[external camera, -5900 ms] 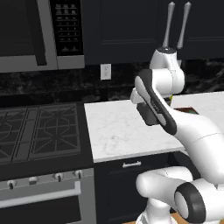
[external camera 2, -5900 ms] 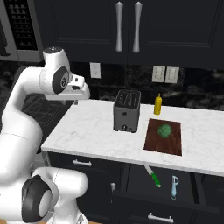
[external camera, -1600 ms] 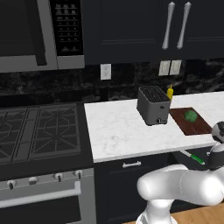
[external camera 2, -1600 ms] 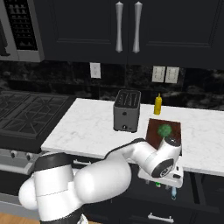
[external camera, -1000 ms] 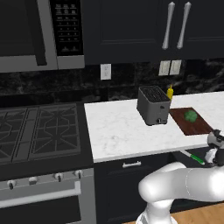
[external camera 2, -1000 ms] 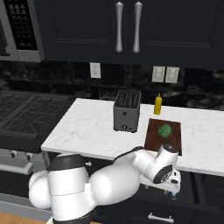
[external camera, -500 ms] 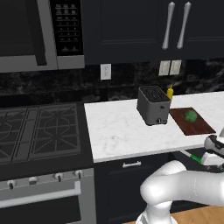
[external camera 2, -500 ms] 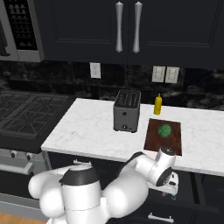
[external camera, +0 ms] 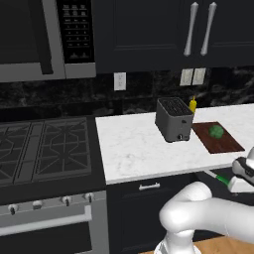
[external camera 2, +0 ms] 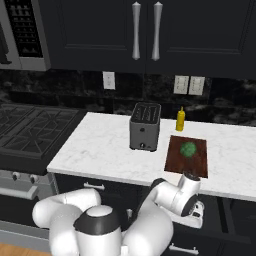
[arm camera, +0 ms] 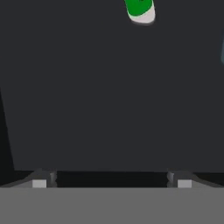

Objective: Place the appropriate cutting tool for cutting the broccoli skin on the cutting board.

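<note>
The cutting board (external camera: 218, 137) lies at the front edge of the counter (external camera: 134, 149), just right of the toaster (external camera: 173, 119), with the broccoli (external camera: 216, 131) resting on it, ready for cutting. The knife (arm camera: 140, 9) sits lower, in an open drawer (arm camera: 109, 87) under the counter's front edge, so the arm reaches down there. Its fingers (arm camera: 39, 183) are spread wide and empty, the knife's green handle end lying ahead of them, not yet between them.
</note>
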